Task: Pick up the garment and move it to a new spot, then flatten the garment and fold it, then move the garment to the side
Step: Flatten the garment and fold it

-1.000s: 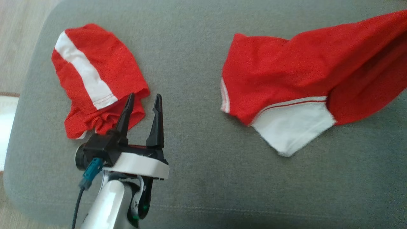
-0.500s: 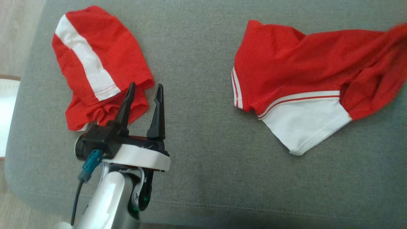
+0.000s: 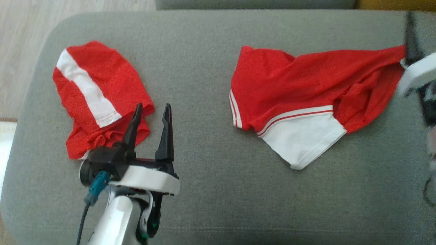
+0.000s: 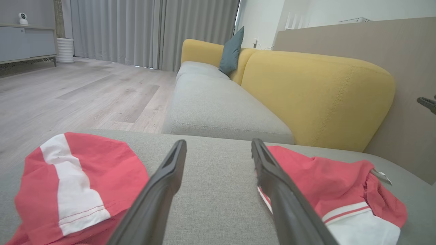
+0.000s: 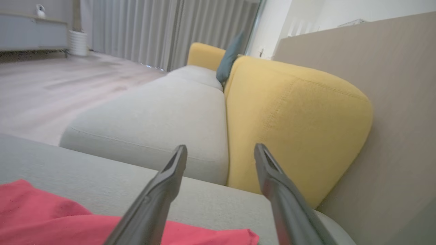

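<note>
A red garment [image 3: 299, 92] with a white hem panel and stripes lies crumpled on the right half of the grey seat cushion [image 3: 204, 177]; it also shows as the red garment [image 4: 327, 183] and red cloth [image 5: 51, 217]. My right gripper [image 5: 220, 148] is open and holds nothing, one dark finger [image 3: 411, 37] standing just off the garment's right end. A second red garment [image 3: 92, 95] with a white stripe lies bunched at the left. My left gripper [image 3: 152, 110] is open beside that piece's lower right edge, above the cushion.
The cushion's rounded left edge drops to the pale wood floor [image 3: 20, 41]. Behind it stand a yellow backrest [image 4: 320, 95], another grey seat [image 4: 218, 109] and a teal pillow [image 4: 231, 51]. Bare cushion lies between the two garments and along the front.
The right garment's raised right end has dropped flat onto the cushion as my right gripper opened and let it go. The head camera shifted. My left arm kept still.
</note>
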Robot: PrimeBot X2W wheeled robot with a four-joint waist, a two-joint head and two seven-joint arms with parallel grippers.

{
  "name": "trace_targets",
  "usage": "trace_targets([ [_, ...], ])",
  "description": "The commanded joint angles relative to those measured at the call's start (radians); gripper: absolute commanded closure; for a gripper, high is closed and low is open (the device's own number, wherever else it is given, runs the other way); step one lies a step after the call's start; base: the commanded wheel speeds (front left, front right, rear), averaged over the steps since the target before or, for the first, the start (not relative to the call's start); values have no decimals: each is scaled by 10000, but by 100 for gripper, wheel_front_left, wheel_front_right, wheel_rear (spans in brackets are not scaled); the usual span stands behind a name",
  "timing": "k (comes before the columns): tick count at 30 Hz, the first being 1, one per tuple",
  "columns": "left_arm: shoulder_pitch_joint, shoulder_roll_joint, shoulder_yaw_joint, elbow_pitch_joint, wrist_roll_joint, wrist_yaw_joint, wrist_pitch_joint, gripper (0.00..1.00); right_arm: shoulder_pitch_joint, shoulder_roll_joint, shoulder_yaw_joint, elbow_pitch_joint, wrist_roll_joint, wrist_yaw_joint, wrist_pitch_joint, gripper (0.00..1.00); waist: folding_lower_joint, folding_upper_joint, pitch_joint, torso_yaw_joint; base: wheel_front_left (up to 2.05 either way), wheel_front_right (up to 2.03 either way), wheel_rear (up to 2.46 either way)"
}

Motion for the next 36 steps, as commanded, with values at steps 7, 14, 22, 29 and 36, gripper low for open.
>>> trace_targets([
  [7,260,31,423,-387,92,93,-61,0,2078,1036,694,-2241,1135,-7,-608,0,0,0,-852,-401,0,0,0],
  [14,497,31,306,-457,76,109,-61,0,4713,2225,791,-4243,1289,-7,-750,0,0,0,-1092,-436,0,0,0],
  [22,515,31,130,-445,90,84,-61,0,6079,2685,1229,-5134,1129,-7,-459,0,0,0,-952,-394,0,0,0],
  [29,339,31,44,-438,54,70,-61,0,6235,2744,1803,-4984,960,-7,-22,0,0,0,-615,-109,0,0,0],
  [36,135,31,-5,-385,15,40,-61,0,6120,2696,2586,-3736,645,-7,481,0,0,0,-145,328,0,0,0],
])
